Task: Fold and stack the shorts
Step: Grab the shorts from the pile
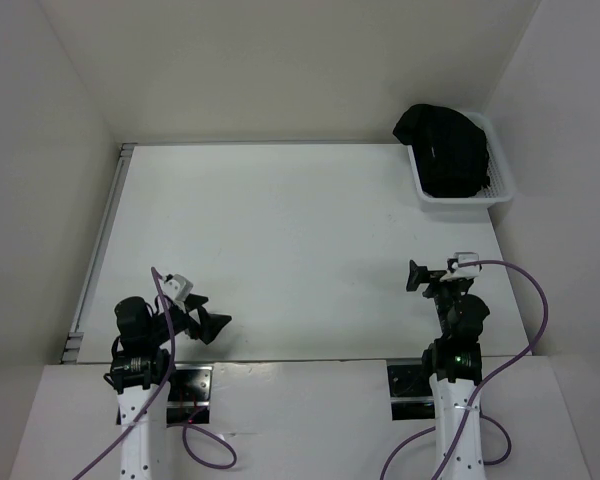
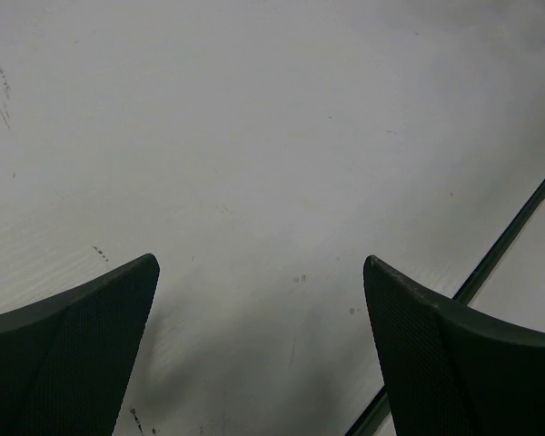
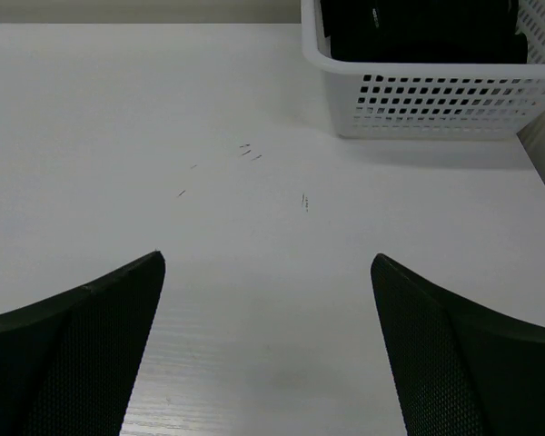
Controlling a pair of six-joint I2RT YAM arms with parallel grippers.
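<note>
Far right, plain black cloth shorts [image 1: 445,150] heap in the white mesh plastic basket [image 1: 460,203]; left tool [image 2: 262,263] and right tool [image 3: 268,259] gape wide, empty.

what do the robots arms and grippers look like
The left arm and right arm are white at the base, black higher up. The left gripper and right gripper are matte black with wedge-shaped, finely textured jaws. A purple cable trails from each wrist beside a small white camera.

The shorts [image 1: 445,150] lie in the basket [image 1: 462,203], at the far right corner of the table [image 1: 300,230]. The left gripper [image 1: 214,327] and right gripper [image 1: 417,275] are near the front edge.
</note>
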